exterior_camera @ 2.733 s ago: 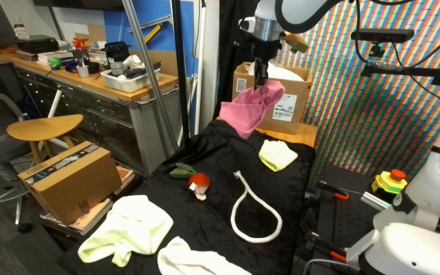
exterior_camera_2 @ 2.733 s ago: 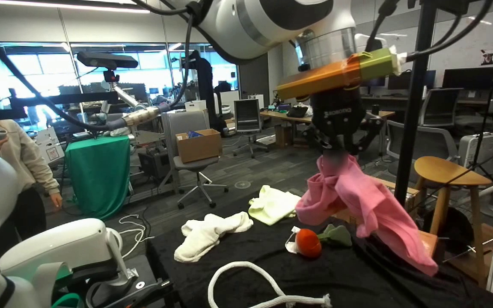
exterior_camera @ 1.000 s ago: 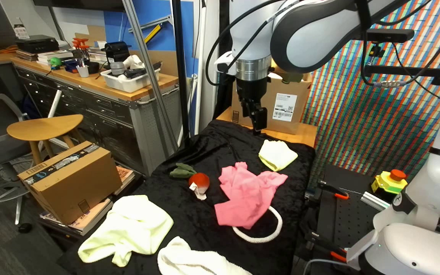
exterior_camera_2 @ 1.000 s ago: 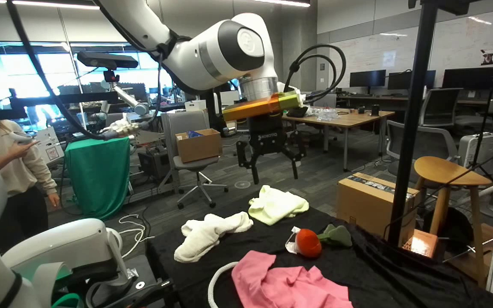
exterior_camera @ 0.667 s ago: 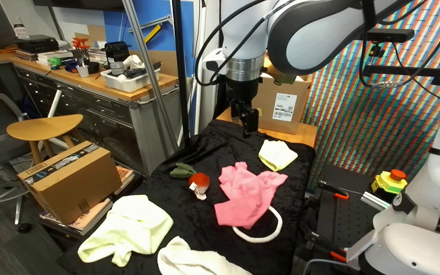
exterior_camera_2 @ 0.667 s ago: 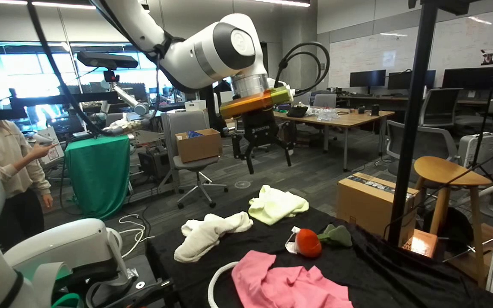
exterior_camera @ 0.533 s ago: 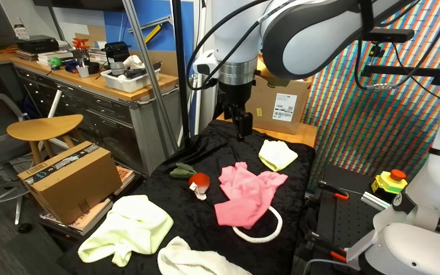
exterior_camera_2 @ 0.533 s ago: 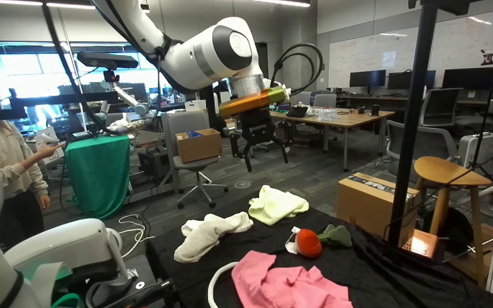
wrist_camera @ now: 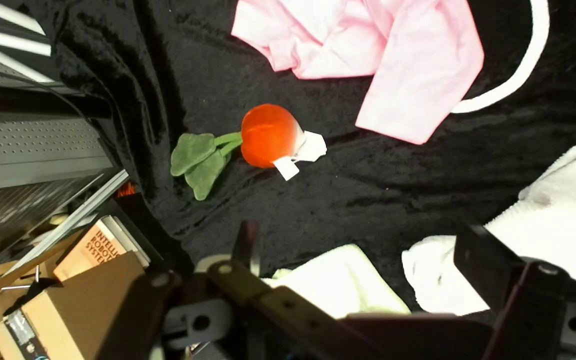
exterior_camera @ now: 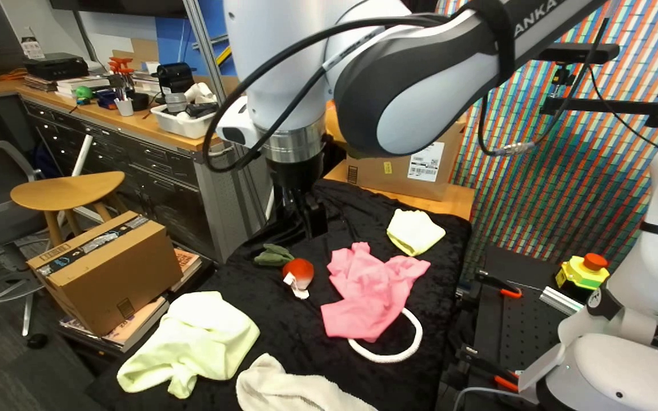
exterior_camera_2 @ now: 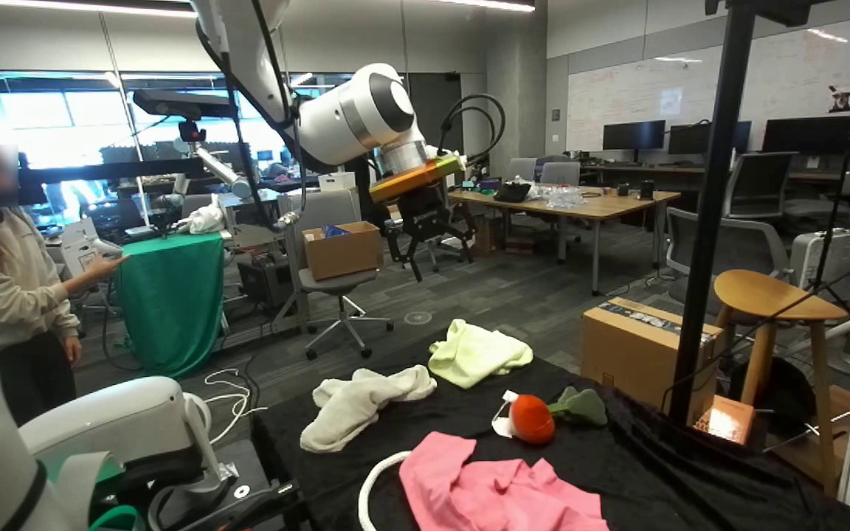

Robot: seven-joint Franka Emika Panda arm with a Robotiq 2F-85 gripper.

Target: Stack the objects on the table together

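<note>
Hovering gripper point(exterior_camera_2: 443, 269): I am holding jaws spread.
Rope loop point(exterior_camera: 389, 359): pink cloth point(exterior_camera: 369, 291) is hiding part.
Table point(exterior_camera: 289, 332): open room is lying between red-and-white item point(exterior_camera: 300, 271) and white cloth point(exterior_camera: 300, 394).

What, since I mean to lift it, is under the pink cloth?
A white rope runs under the pink cloth: a curve of it shows past the cloth's edge, both sides disappearing beneath. The covered stretch, and whether anything else lies there, can't be seen.
</note>
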